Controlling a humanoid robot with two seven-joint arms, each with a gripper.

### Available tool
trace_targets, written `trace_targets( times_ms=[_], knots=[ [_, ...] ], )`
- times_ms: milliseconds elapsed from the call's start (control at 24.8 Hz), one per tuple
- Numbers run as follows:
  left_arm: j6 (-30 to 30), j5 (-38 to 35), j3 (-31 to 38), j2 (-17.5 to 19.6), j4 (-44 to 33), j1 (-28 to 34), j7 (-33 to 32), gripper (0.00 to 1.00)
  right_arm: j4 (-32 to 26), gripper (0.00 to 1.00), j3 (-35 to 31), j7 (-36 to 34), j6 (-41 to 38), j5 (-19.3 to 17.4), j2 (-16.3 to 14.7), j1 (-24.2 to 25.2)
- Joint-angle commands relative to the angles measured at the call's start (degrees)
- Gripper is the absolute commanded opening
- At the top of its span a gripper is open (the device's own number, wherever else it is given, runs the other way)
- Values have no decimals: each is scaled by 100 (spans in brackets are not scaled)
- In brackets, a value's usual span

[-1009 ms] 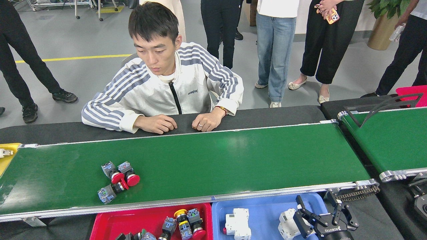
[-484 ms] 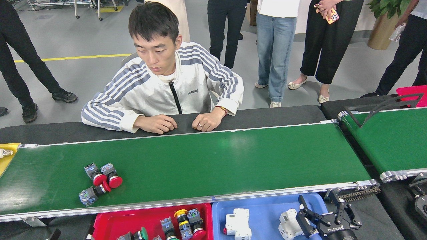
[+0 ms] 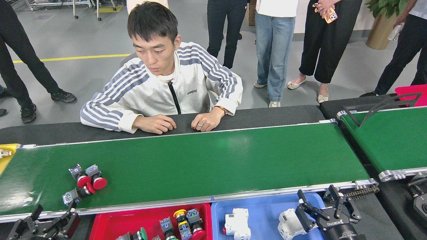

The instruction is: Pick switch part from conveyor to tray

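Three red-capped switch parts lie on the conveyor (image 3: 213, 160) near its left end: two side by side (image 3: 87, 178) and one just below them (image 3: 75, 195) by the near rail. My left gripper (image 3: 53, 214) is open at the bottom left, just in front of the rail and below that nearest switch part. The red tray (image 3: 106, 223) in front of the belt holds several switch parts. Over the blue tray (image 3: 260, 213), my right gripper (image 3: 318, 200) is open beside a white breaker (image 3: 289, 224), with nothing between its fingers.
A person leans on the black table edge behind the belt, hands (image 3: 155, 124) resting close to the far rail. A second green belt (image 3: 393, 140) with a black bracket stands at right. A yellow tray (image 3: 6, 156) sits at the belt's left end. Several people stand behind.
The three switch parts have travelled left along the belt. My left gripper has come into view at the bottom left. My right gripper has risen slightly over the blue tray.
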Motion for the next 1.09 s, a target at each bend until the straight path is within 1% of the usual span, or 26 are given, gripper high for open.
trace_targets(
  times_ms=[0,81,282,484,767,888,928,968,1009,1049],
  knots=[
    [-20,-10,22,147,128,-168,50,100,-50,100,5,-24,-17,-16,-64,-9],
    [-37,-10,-4,235,312,-273,50,100,-6,100,14,-24,-17,-16,-55,-9],
    [-55,-1,-48,252,655,-511,50,97,-6,100,14,-15,-17,-16,-55,-35],
    [-55,-10,-57,261,1138,-994,50,94,21,100,14,-15,-26,-16,-55,-17],
    [-28,-10,-66,252,1428,-1276,50,93,29,100,22,-15,-26,-16,-73,-26],
    [24,-45,-66,244,1877,-1636,50,90,29,100,31,-6,-26,-16,-64,-53],
    [33,-45,-66,252,2070,-1802,50,88,29,100,31,-6,-26,-16,-64,-79],
    [33,-54,-66,261,2202,-1908,50,84,29,100,31,-6,-26,-16,-64,-88],
    [33,-54,-66,270,2325,-2005,50,75,29,100,31,3,-26,-16,-55,-88],
    [15,-45,-66,279,2413,-2049,50,59,29,100,31,-6,-26,-16,-64,-70]
  ],
)
